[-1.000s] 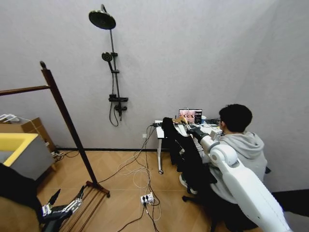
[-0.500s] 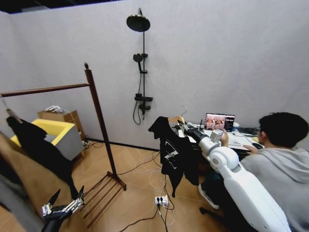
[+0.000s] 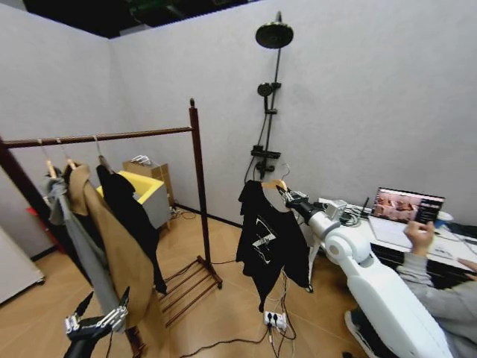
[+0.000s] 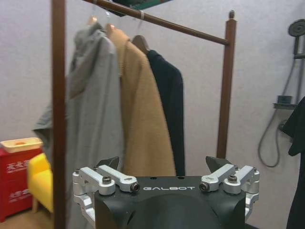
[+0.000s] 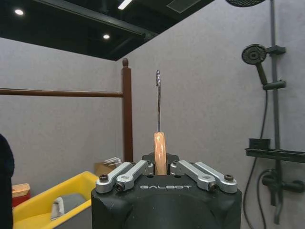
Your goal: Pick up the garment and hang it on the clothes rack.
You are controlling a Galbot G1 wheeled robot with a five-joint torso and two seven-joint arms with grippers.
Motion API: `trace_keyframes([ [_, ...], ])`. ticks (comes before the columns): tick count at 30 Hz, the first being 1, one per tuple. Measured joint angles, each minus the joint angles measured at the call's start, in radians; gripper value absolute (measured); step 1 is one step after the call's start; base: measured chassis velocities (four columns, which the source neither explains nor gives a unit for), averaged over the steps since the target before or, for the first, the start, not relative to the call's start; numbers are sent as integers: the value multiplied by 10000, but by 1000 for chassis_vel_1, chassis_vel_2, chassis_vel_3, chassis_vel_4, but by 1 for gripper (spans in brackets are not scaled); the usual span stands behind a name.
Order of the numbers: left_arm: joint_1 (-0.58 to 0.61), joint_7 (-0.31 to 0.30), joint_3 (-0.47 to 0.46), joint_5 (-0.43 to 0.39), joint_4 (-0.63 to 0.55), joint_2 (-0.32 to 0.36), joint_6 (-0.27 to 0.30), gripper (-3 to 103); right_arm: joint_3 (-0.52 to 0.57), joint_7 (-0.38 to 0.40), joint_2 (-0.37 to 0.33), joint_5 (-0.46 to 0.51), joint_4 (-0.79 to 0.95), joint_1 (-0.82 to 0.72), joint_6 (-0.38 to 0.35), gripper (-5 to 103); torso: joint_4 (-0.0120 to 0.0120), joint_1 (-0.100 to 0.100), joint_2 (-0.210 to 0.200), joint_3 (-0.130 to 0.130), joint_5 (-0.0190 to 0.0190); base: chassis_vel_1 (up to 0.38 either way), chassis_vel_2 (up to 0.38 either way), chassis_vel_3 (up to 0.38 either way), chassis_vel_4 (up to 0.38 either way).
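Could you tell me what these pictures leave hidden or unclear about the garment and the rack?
- Garment: in the right wrist view, the right gripper body hides everything below the hanger.
- Clothes rack: the hanging tan coat covers its near base in the head view.

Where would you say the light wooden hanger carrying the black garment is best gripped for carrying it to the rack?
At the hanger's wooden neck, just under the metal hook, approached from the side. That is where the right gripper is shut on it, leaving the upright hook free for the dark-brown rack bar while the black garment hangs straight below. The left gripper is low and open.
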Motion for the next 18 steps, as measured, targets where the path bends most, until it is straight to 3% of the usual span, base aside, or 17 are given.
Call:
trace_keyframes([
  [18,0,0,0,0,0,0,0,100,428,-71,-197,66,-63,-201,25,10,0,0,0,0,0,129,125,127,123],
])
